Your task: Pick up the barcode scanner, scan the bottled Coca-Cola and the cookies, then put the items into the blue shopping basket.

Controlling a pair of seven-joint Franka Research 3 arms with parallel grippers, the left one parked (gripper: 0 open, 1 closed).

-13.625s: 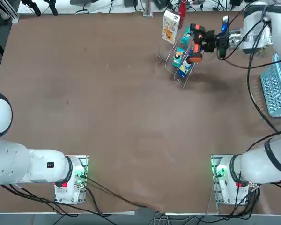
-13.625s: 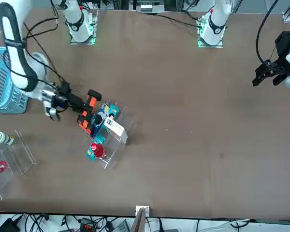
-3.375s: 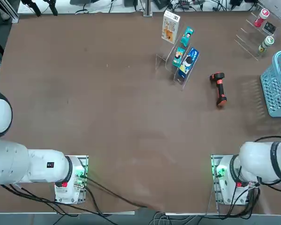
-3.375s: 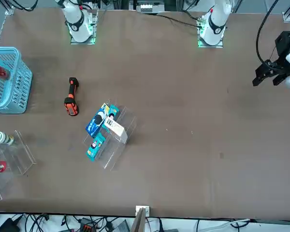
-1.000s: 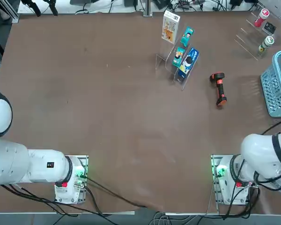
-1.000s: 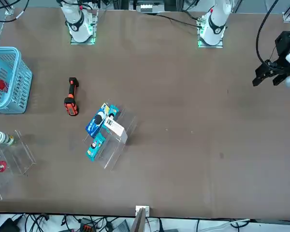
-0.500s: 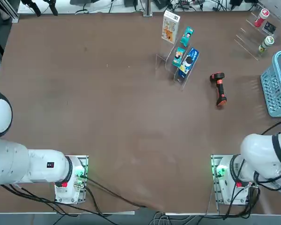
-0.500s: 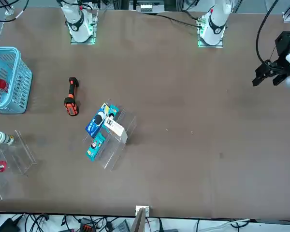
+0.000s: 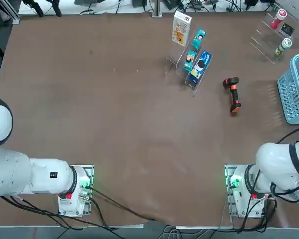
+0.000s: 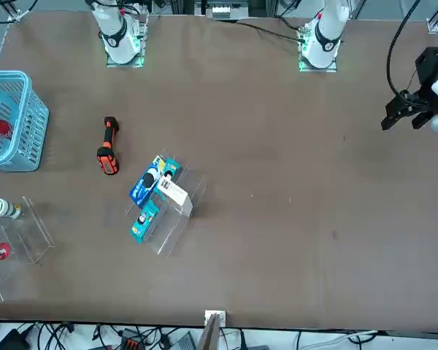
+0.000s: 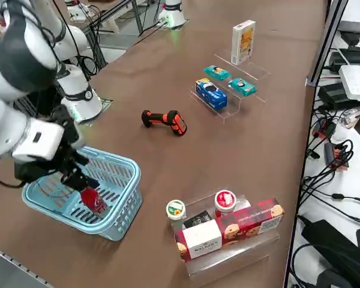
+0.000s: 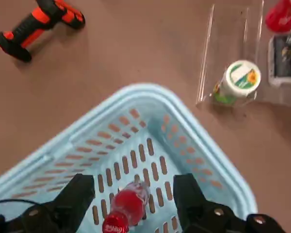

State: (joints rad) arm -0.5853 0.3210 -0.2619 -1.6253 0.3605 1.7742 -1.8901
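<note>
Brown table [image 10: 263, 219], Coca-Cola bottle [image 12: 128, 208] lying lengthwise in basket [image 12: 150, 92]

From here I have my right gripper [image 12: 134, 194] angled downward, its two fingers [image 12: 77, 199] spread wide apart, the wrist above them

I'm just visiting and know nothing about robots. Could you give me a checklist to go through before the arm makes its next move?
1. Coke bottle inside the blue basket: ok, it lies in there.
2. Right gripper free of the bottle: ok, it is over the basket, fingers open and apart from the bottle.
3. Scanner out of the hand: ok, it lies on the table.
4. Cookies in the basket: not ok, the red box with cookie pictures is on a clear stand.
5. Both items scanned: cannot tell, nothing visible confirms it.
</note>
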